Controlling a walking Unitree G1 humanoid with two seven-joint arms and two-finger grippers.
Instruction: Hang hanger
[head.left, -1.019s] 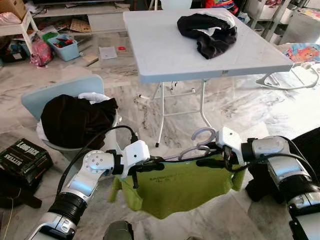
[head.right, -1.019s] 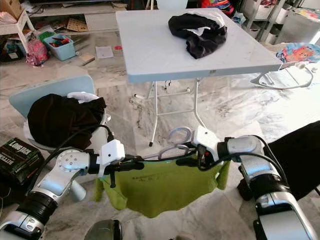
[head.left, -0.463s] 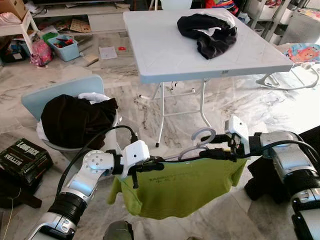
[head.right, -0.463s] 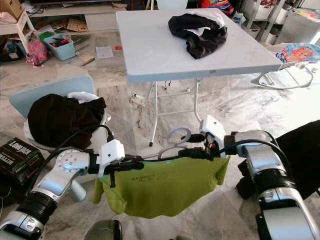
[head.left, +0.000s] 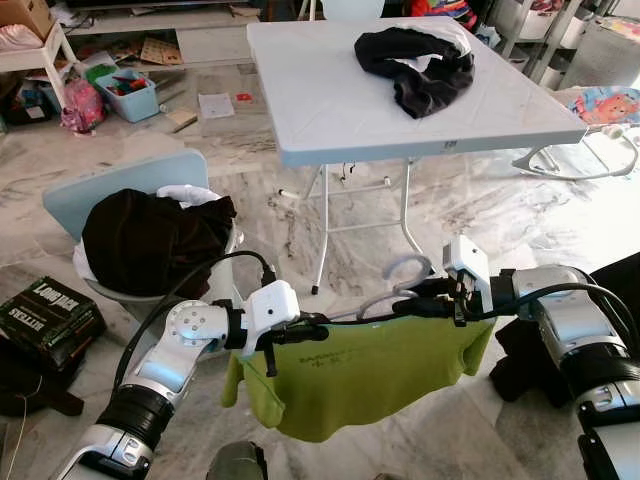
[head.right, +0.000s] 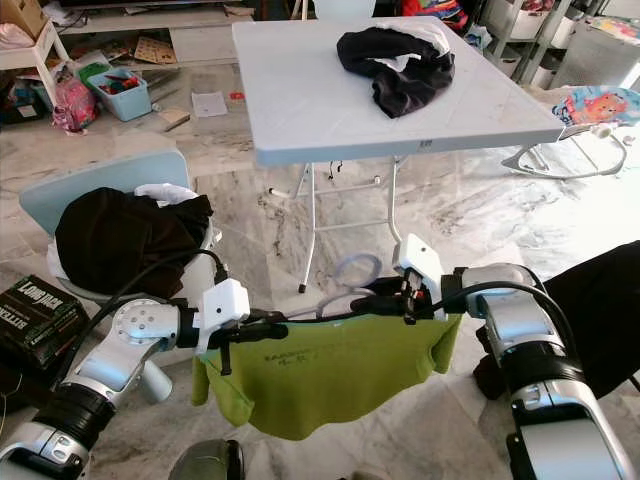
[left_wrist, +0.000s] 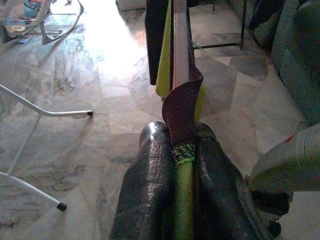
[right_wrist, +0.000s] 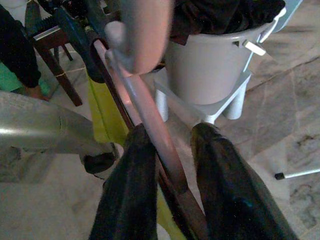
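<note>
A pale hanger, its hook (head.left: 405, 270) pointing up, hangs level between my two grippers in front of me, above the floor. A lime green shirt (head.left: 350, 375) is draped over it. My left gripper (head.left: 308, 328) is shut on the shirt's shoulder at the hanger's left end; the left wrist view shows green cloth and a dark red strip pinched in the left gripper (left_wrist: 182, 145). My right gripper (head.left: 428, 296) is at the hanger's right side near the hook. In the right wrist view the hanger bar (right_wrist: 150, 120) runs between the right gripper's (right_wrist: 171, 129) parted fingers, against one of them.
A white folding table (head.left: 330, 120) stands ahead with a black garment (head.left: 420, 60) on it. A grey bucket of dark clothes (head.left: 150, 240) sits at the left beside a black box (head.left: 45, 315). Dark cloth (head.left: 620, 290) lies at the right. Marble floor lies below.
My right gripper rose slightly at the hanger's right side. The shirt now hangs flatter and wider. The left gripper kept its hold.
</note>
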